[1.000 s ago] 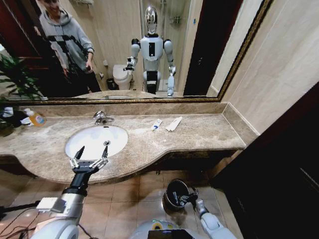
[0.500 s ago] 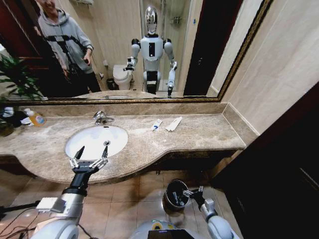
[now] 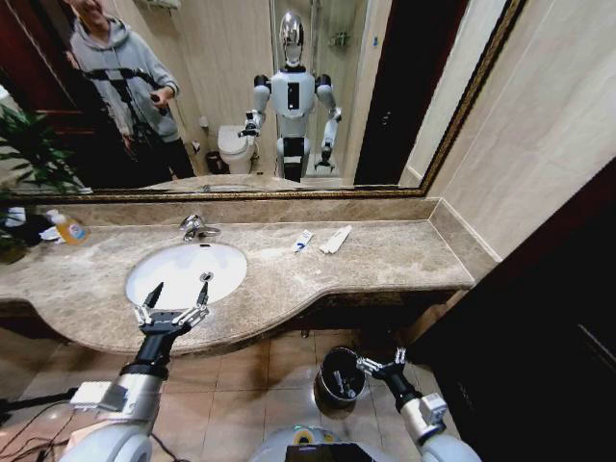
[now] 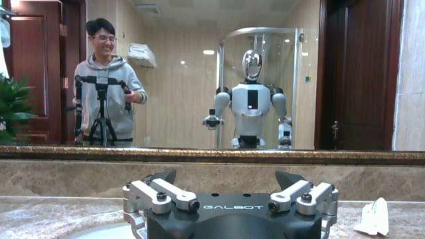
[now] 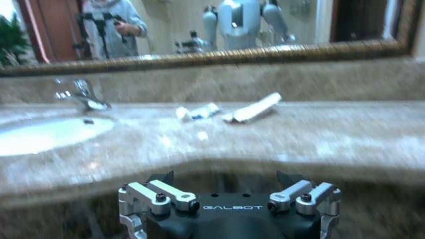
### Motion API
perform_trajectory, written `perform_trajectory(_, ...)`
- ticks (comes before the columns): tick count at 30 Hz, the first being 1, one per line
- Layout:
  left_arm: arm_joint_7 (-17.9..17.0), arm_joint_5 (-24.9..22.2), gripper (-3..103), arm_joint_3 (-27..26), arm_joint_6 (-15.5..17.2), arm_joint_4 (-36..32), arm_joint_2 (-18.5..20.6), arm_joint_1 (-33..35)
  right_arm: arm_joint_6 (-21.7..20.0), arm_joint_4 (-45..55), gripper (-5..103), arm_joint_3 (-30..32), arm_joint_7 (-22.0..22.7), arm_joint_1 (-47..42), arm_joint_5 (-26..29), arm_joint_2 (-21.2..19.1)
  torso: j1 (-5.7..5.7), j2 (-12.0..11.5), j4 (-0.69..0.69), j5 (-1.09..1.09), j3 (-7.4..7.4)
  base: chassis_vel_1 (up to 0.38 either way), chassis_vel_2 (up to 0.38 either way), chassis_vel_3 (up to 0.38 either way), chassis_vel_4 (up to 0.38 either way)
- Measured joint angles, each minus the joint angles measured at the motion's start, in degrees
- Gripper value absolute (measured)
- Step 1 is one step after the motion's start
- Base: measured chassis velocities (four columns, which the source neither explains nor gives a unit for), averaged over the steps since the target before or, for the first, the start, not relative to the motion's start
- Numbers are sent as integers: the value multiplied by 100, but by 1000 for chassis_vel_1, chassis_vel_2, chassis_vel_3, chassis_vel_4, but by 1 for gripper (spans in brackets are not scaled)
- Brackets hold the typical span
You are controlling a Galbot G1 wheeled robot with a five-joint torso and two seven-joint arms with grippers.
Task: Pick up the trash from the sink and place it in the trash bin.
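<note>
**Both Arms Empty: Trash Lying on the Marble Counter**

While the head view is looking down on the vanity, the left gripper (image 3: 176, 294) is hovering with its fingers spread wide over the near rim of the sink (image 3: 140, 272), carrying nothing. The right gripper (image 3: 381, 361) is rising in front of the counter, about level with its top, fingers also spread and empty. A white mini tube (image 3: 302, 241) and long flat white packets (image 3: 336, 239) are lying side by side on the surround, well apart from the basin, near the mirror.

The left wrist view is showing the wide-apart fingers (image 4: 159, 191) facing the mirror, with a white packet end (image 4: 373, 224) at the edge.

The right wrist view is showing its open fingers (image 5: 162, 194) in front of the counter lip, and the tube (image 5: 196, 112) and packets (image 5: 254, 107) beyond it.

Judging by appearance, these items are light, thin and somewhat slick; the packets are probably going to flex. Pinching across the narrow width at mid-length is looking the safest hold.
</note>
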Motion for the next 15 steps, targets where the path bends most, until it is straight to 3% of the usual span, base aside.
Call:
perform_trajectory(3, 0, 0, 100, 0, 0, 0, 0, 0, -281, 126, 100, -101, 50, 305, 21, -56, 0, 0, 0, 1, 0, 0, 0, 0, 0)
perform_trajectory(7, 0, 0, 100, 0, 0, 0, 0, 0, -1039, -21, 100, -349, 244, 1666, 487, -323, 0, 0, 2, 2, 1, 0, 0, 0, 0)
perform_trajectory(15, 0, 0, 100, 0, 0, 0, 0, 0, -1464, -897, 100, -729, 307, 3348, 1199, -568, 1, -1, 1, 2, 1, 0, 0, 0, 0)
